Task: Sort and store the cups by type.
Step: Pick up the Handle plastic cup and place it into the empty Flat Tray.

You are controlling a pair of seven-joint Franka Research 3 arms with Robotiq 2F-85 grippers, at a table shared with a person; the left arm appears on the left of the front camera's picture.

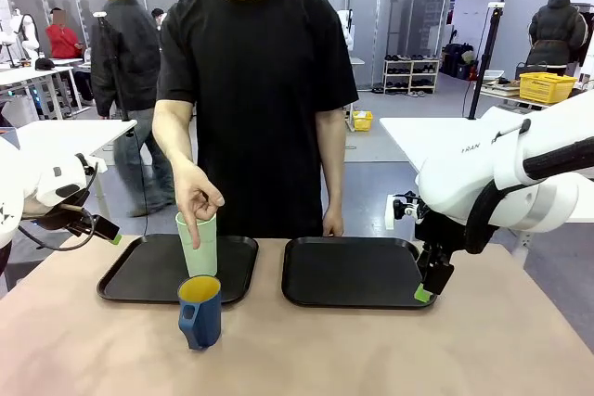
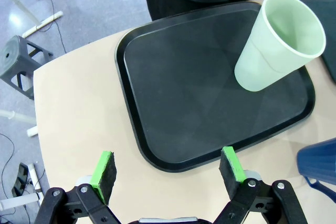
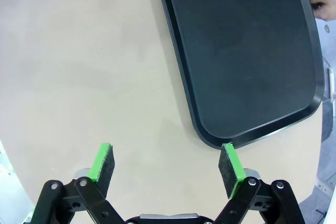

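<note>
A tall pale mint-green tumbler [image 1: 198, 244] [image 2: 276, 44] stands upright on the left black tray [image 1: 139, 275] [image 2: 178, 87], near its right side. In front of that tray, on the bare table, a dark blue mug [image 1: 200, 311] with a yellow inside and a handle stands; its edge [image 2: 320, 161] shows in the left wrist view. The person's hand [image 1: 197, 201] points a finger down over the tumbler toward the mug. My left gripper [image 1: 109, 233] [image 2: 169, 169] hangs open off the tray's left end. My right gripper [image 1: 425, 292] [image 3: 167, 166] is open over the right tray's front corner.
A second black tray [image 1: 353, 271] [image 3: 247, 51] lies bare on the right half of the table. The person stands at the far edge, the other hand [image 1: 331, 223] [image 3: 325, 6] resting near that tray. Tan tabletop [image 1: 371, 350] stretches in front of both trays.
</note>
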